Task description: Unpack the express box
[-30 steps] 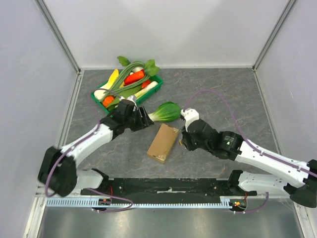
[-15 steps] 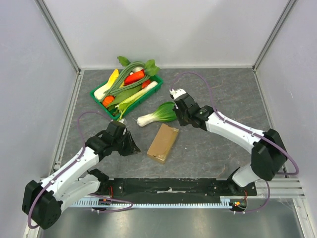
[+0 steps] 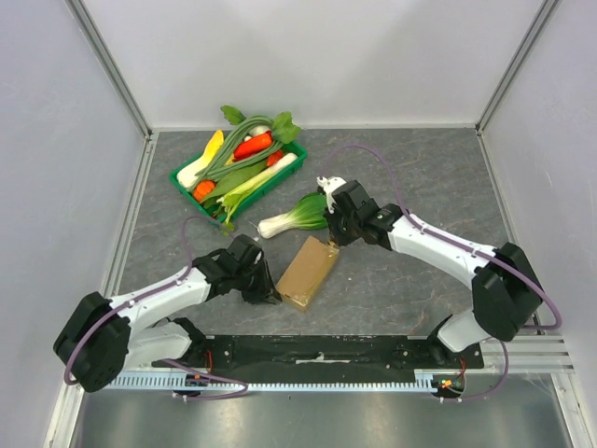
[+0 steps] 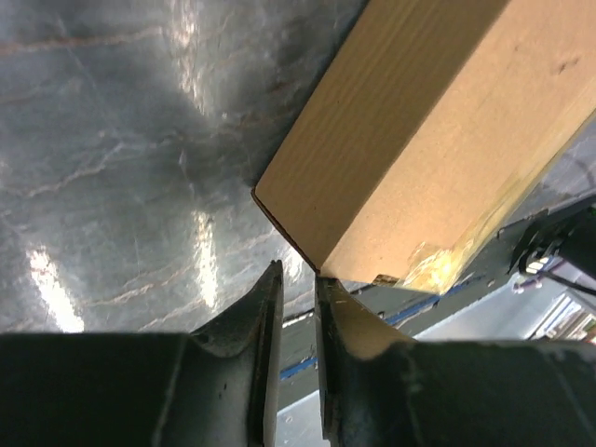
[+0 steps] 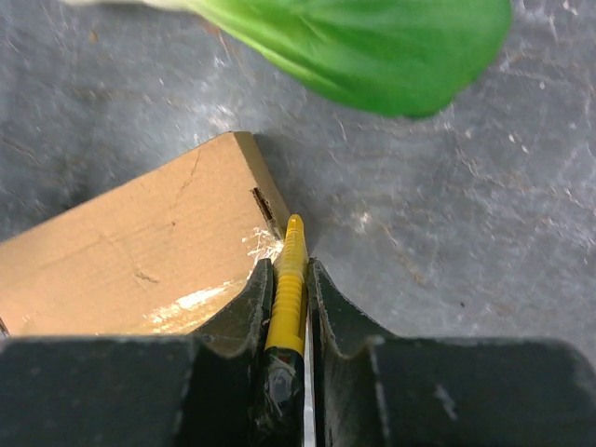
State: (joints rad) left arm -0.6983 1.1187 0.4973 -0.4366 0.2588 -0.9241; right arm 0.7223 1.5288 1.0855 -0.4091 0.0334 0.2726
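The express box (image 3: 307, 270) lies flat and sealed at the worktop's (image 3: 420, 177) centre, so unpacking has barely begun. The right hand (image 5: 290, 270), pinching a yellow cutter (image 5: 287, 298), meets its 1 o'clock corner; the left hand (image 4: 296, 289), nearly pressed together and empty, braces the 7 o'clock corner.

We see open table (image 3: 410, 173) far right; bok choy (image 3: 298, 215) crowds the express box (image 3: 306, 270) far end, green tray (image 3: 239, 168) blocks far left.
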